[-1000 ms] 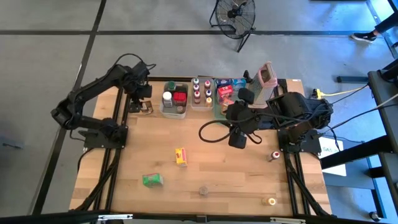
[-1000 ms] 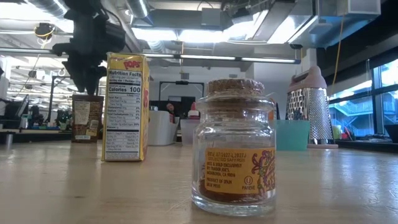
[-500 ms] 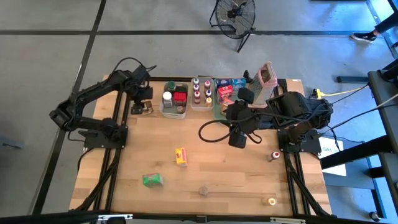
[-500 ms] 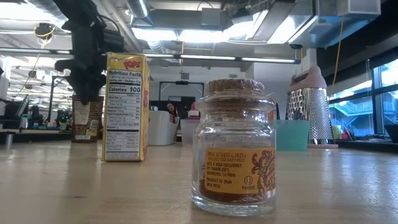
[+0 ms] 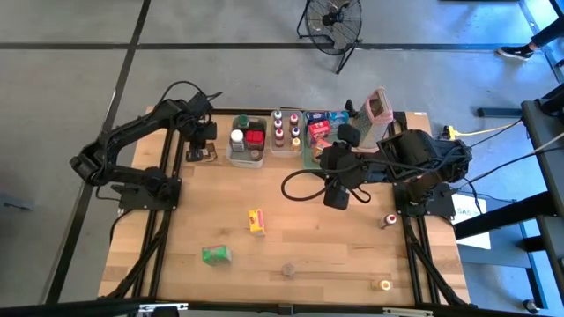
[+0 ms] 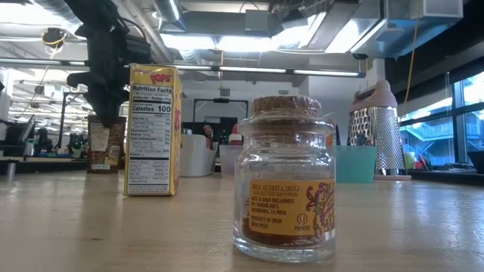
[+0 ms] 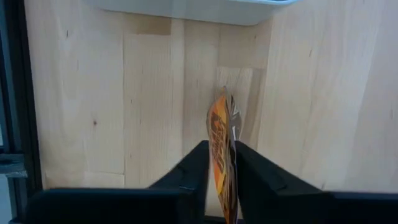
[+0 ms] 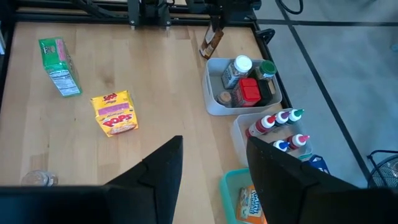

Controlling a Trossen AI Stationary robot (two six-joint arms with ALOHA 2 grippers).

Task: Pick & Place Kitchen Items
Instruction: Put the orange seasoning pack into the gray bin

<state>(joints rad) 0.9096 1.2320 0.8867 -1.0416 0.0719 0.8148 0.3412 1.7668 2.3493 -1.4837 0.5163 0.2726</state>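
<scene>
Item: thin orange packet (image 7: 222,155), pinched edge-on between the narrowed fingers of the left tool (image 7: 219,163) at the bench's (image 5: 352,246) far-left corner beside the clear tub (image 5: 246,157), probably for binning there; right tool (image 8: 211,163) waited half-spread, empty, mid-bench.

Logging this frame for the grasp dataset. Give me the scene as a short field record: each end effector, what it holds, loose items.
left end effector: shut on the orange packet, beside the white tub
right end effector: open, holds nothing, above mid table
loose on table: yellow box, green box, cork-topped jar
in white tub: small jars, red-capped item
far edge: metal grater
</scene>
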